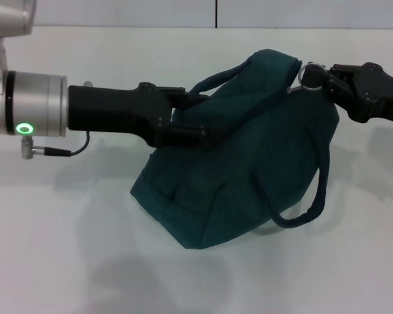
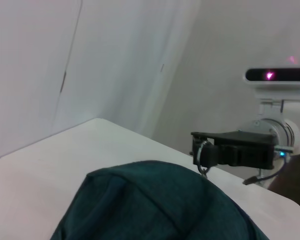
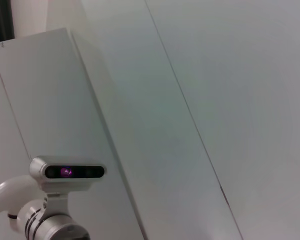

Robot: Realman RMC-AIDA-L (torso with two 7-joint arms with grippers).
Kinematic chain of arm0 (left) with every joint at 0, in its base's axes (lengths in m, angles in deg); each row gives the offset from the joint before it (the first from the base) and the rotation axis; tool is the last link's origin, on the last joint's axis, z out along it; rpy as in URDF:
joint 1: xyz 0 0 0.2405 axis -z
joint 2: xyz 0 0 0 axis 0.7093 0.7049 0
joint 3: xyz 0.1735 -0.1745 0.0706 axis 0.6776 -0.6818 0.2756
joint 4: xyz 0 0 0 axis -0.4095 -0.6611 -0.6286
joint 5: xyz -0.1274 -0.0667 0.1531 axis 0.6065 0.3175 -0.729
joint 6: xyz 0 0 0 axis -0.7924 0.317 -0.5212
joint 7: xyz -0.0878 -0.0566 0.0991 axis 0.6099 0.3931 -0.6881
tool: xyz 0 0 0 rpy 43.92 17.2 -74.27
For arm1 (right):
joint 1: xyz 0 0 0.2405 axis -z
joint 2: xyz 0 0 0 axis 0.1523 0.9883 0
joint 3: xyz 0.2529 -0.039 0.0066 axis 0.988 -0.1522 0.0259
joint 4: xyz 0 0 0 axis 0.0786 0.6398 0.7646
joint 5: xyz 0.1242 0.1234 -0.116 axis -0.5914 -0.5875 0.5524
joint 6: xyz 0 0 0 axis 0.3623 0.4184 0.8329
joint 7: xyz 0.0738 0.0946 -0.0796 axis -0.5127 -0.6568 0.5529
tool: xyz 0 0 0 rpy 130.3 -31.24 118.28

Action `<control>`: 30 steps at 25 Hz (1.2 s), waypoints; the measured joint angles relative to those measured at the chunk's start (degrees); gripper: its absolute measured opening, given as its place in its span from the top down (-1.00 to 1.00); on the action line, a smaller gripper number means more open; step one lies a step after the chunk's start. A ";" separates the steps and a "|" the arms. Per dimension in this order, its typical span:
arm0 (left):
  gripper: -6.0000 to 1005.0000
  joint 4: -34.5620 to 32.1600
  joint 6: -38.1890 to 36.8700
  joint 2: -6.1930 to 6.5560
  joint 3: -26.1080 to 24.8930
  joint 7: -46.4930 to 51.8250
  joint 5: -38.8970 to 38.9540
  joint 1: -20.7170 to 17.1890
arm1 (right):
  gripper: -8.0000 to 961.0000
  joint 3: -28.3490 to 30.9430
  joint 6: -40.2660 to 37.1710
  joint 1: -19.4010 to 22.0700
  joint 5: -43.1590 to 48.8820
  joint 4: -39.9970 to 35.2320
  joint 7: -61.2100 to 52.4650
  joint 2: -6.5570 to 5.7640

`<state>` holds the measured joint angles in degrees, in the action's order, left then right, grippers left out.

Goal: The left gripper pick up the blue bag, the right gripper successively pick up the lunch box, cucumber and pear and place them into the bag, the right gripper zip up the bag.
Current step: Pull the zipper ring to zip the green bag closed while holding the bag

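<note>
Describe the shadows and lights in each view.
Head view: soft grey shadows lie on the table under the blue bag; a green light glows on the left gripper's wrist. Left wrist view: a pink light glows on the right wrist camera. Right wrist view: evenly lit wall, no glare.

Blue bag (image 1: 236, 170) centre on table (image 1: 65, 261); left gripper (image 1: 190, 118) left, right gripper (image 1: 321, 77) right.

Pretty bare room tbh. Plain white table (image 1: 85, 261) with soft shadows on it, running back to a pale wall (image 1: 118, 13) split by one dark vertical seam (image 1: 216, 13). From the wrist cams: more off-white wall panels (image 3: 230, 100) with thin seams, lit evenly, and a dark strip in one top corner.
</note>
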<state>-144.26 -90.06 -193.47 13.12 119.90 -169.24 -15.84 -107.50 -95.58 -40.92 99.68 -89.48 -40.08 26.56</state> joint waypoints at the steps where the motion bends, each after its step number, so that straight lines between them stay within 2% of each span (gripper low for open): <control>1: -0.51 0.04 0.18 0.00 0.00 0.00 0.06 0.07 | 0.96 0.00 -0.03 0.00 -0.04 0.00 0.01 0.02; 6: -0.27 0.12 0.25 0.02 0.76 -2.13 -0.19 0.29 | 0.96 0.27 -0.14 0.00 -0.57 0.00 0.05 0.04; 11: 0.20 1.11 -0.29 0.16 2.13 -5.96 -0.16 0.33 | 0.96 1.43 1.54 0.36 -0.64 0.00 0.14 -0.23; 22: 0.67 2.08 -0.47 0.43 2.31 -7.21 0.10 0.48 | 0.96 1.11 1.83 0.61 -0.38 -0.01 0.33 0.05; 25: 0.88 2.08 -0.52 0.38 2.31 -7.26 0.10 0.47 | 0.96 1.00 1.49 0.67 -0.35 0.00 0.33 0.07; 30: 0.88 2.15 -4.02 0.77 2.11 -9.32 0.10 0.46 | 0.96 2.58 1.79 1.01 -0.65 -0.01 0.48 0.04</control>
<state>-142.11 -94.07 -192.70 15.24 110.58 -169.14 -15.38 -104.92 -93.79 -39.91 99.04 -89.49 -39.60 26.59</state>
